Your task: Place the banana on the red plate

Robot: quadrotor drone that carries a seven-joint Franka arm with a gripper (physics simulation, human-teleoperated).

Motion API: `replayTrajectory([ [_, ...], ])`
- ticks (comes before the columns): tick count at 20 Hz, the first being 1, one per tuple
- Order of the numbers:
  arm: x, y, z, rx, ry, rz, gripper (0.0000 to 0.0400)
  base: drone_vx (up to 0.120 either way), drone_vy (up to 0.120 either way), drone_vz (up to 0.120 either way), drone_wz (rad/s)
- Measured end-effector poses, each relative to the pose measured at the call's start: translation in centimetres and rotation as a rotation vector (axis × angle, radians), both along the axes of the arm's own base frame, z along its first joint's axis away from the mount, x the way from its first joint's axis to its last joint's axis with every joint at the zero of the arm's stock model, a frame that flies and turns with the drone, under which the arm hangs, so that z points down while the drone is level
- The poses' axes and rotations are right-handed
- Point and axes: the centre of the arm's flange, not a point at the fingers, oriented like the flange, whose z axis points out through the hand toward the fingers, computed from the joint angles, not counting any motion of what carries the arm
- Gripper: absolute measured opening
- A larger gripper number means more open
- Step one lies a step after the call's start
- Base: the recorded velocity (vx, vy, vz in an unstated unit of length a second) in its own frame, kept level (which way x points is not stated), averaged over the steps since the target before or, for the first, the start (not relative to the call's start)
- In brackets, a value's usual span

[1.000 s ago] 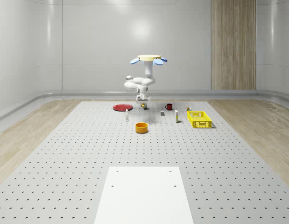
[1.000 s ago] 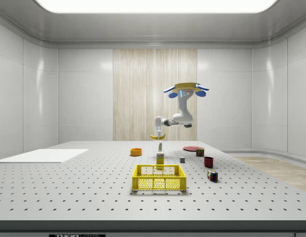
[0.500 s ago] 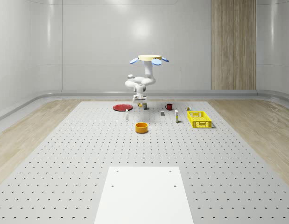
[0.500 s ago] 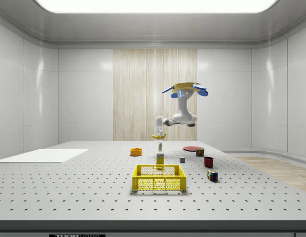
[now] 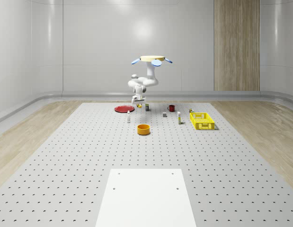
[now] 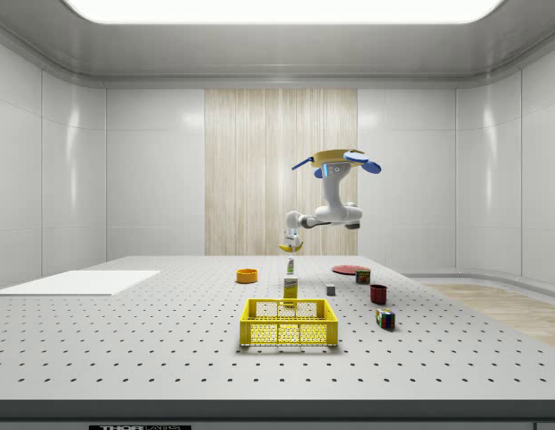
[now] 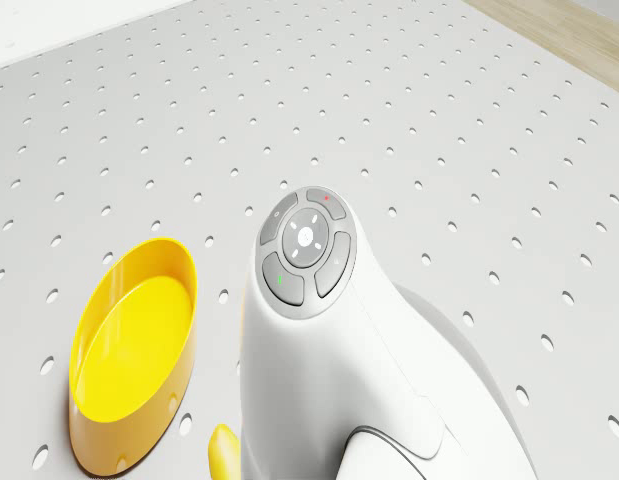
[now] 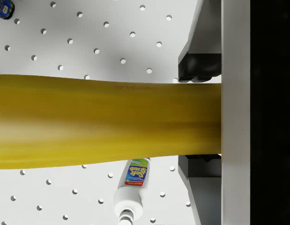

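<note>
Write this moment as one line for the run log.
drone: hovering over table, near red plate | claw: shut on banana | banana: held in air, not yet on plate

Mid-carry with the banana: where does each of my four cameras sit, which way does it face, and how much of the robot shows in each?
Whole-scene view: high off the robot, facing the far wall; the drone hovers near the red plate, arm hanging.
Side view: low at the table's side, across the yellow crate; whole robot visible.
Drone view: on the body, forward and down; arm link beside the yellow bowl.
Wrist view: along the gripper; jaws clamp the banana above a bottle.
Shared: banana.
</note>
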Motion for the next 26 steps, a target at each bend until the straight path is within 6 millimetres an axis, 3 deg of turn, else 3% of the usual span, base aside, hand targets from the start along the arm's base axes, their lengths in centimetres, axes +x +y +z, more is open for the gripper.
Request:
replayTrajectory([
  [26,0.0,-0.01,-0.02,-0.003,-0.002,-0.779,0.0201,0.0,0.0,0.0,-0.3],
])
